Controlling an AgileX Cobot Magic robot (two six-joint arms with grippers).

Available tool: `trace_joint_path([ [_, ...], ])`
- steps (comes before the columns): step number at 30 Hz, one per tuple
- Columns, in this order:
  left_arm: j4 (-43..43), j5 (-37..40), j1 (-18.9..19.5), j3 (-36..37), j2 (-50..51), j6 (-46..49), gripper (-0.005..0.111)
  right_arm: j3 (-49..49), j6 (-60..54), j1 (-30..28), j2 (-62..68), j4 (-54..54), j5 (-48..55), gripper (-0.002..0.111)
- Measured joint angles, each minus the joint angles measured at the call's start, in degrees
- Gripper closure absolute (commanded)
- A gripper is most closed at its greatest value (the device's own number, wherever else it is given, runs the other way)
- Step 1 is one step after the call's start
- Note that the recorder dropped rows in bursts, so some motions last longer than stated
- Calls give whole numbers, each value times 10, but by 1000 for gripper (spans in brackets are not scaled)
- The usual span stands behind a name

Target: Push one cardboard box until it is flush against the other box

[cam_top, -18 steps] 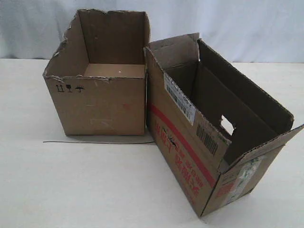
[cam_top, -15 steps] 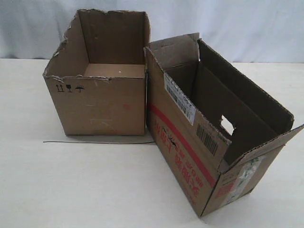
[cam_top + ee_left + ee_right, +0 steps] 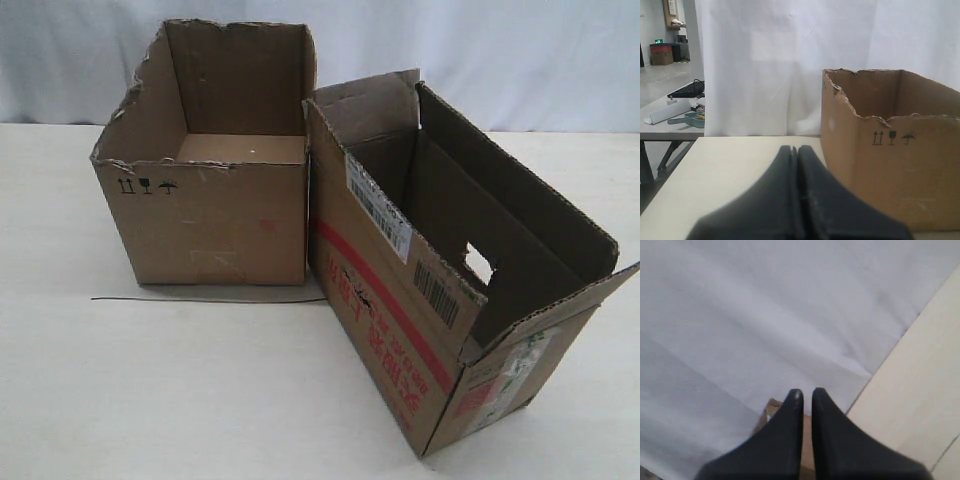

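Exterior view shows the cardboard box [image 3: 400, 300], long, narrow and red-striped, standing on the worktop [image 3: 150, 400] at an angle to the other box [image 3: 215, 220]. The two cartons appear to meet at the far corner, and a wedge of gap widens toward the near end. Neither arm appears in this view. In the left wrist view the left pincer [image 3: 797, 150] has its fingers pressed together on nothing, high over the worktop and apart from the torn-rimmed carton's symbol face. In the right wrist view the right pincer [image 3: 804, 392] is all but closed, with a sliver between the tips, also empty and aimed mostly at the backdrop. A scrap of cardboard shows behind it, but which carton it belongs to cannot be told. Judged step: approach, with no contact yet. Recommended method is to set closed fingers low on the long box's outer wall near its near end and press it toward the other box, so that it pivots about the touching corner. A high push on the open rim risks tipping or buckling the flap. Bare worktop lies on the long box's outer side for that approach. A thin dark strand [image 3: 200, 299] lies along the other box's foot, ends at the wedge, and could snag. The worktop's side edge shows in the left wrist view, well clear of the cartons.
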Motion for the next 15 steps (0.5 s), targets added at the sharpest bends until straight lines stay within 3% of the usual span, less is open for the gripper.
trace_joint_path([
  [6, 0, 0, 0, 0, 0, 0, 107, 0, 0, 0, 0, 76, -50, 103],
  [10, 0, 0, 0, 0, 0, 0, 107, 0, -7, 0, 0, 77, -16, 103],
  [15, 0, 0, 0, 0, 0, 0, 107, -40, -132, 0, 20, 77, 27, 103],
])
